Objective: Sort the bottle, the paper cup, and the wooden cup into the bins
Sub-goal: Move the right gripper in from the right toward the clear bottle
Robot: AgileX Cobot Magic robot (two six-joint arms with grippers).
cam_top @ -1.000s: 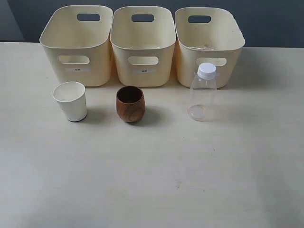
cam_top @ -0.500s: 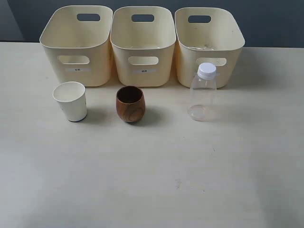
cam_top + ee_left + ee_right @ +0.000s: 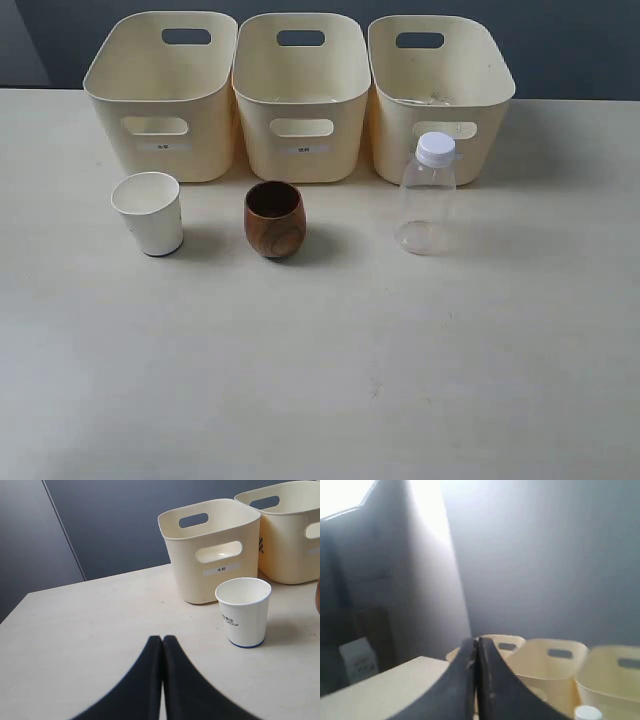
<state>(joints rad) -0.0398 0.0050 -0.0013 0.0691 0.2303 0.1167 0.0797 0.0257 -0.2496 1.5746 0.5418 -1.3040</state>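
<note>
Cream bins (image 3: 265, 162) carry white labels (image 3: 220, 570), leftmost perhaps reading 木杯.

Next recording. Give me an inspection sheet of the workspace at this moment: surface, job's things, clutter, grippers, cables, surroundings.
Surface: pale table, a few faint marks.
Job's things: paper cup, wooden cup and bottle stand upright in a row in front of the three bins; none binned yet.
Clutter: nothing seen.
Grippers: left gripper shut, empty, over the table with the paper cup ahead; right gripper shut, empty, facing the bins. Neither shows in the exterior view.
Cables: nothing seen.
Surroundings: dark grey wall behind the bins.
</note>
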